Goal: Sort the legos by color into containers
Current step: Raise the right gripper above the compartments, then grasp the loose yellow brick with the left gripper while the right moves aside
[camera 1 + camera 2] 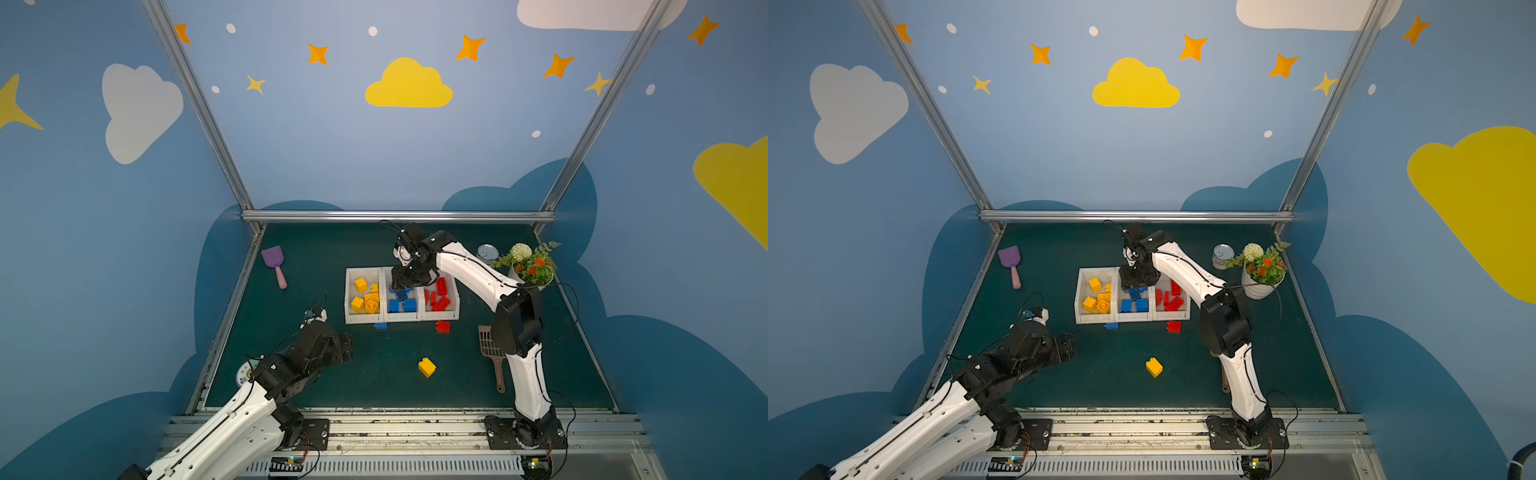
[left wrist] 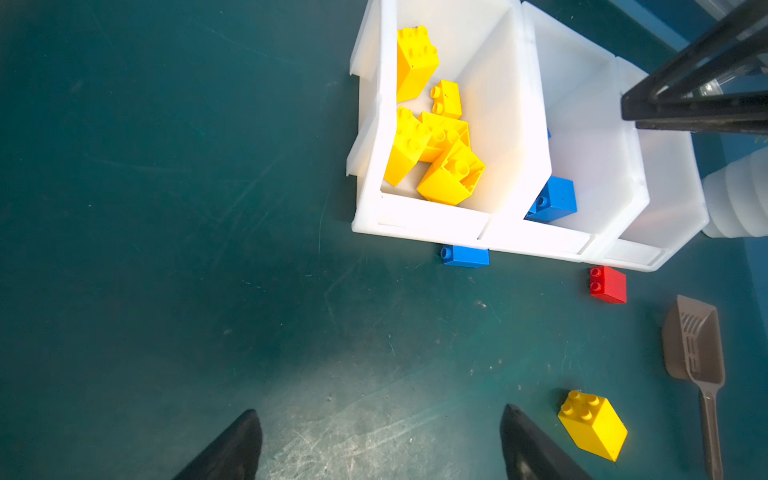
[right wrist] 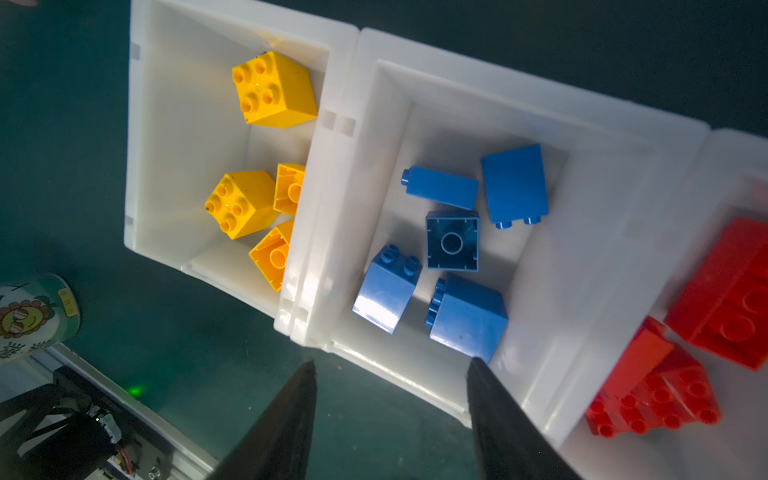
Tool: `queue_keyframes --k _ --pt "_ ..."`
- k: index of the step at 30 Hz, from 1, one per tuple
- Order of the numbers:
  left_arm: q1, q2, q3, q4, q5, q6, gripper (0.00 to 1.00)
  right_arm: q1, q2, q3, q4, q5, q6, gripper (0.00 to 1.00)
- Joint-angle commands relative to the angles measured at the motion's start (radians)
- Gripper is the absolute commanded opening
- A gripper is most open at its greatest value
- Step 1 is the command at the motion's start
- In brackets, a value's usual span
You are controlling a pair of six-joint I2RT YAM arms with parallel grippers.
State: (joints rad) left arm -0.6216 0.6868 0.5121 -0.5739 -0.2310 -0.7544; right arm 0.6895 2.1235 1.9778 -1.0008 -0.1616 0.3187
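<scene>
Right wrist view: right fingers (image 3: 286, 415) parted and empty above the middle of the three containers (image 3: 340, 104)
Blue legos (image 3: 467, 316) lie in that bin, yellow legos (image 3: 272, 89) in its neighbour, red legos (image 3: 731, 291) in the third. In a top view a blue brick (image 1: 380, 326) touches the bins' front wall, a red brick (image 1: 442, 326) sits near that wall, a yellow brick (image 1: 427, 367) well apart on the bench (image 1: 311, 257); left fingers (image 2: 528, 449) spread wide, holding nothing

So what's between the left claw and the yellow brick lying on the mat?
Nothing. Only bare green mat lies between the left claw and the yellow brick; both top views and the left wrist view show it.
</scene>
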Motion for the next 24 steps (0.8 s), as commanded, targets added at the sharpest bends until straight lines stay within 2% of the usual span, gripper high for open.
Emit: queue_keyframes --k 1,7,18,24 --pt "0.004 0.004 -0.003 0.015 0.022 0.025 0.89 -0.003 -0.084 -0.047 0.014 -0.003 0.013 0.59" --pt "0.004 0.035 0.009 0.042 0.053 0.057 0.89 -0.024 -0.236 -0.195 0.060 0.006 0.030 0.59" --pt "-0.001 0.138 0.031 0.120 0.131 0.126 0.87 -0.152 -0.648 -0.680 0.164 0.041 0.127 0.60" --pt "-0.064 0.251 0.077 0.161 0.139 0.172 0.87 -0.241 -0.824 -0.920 0.209 0.017 0.198 0.60"
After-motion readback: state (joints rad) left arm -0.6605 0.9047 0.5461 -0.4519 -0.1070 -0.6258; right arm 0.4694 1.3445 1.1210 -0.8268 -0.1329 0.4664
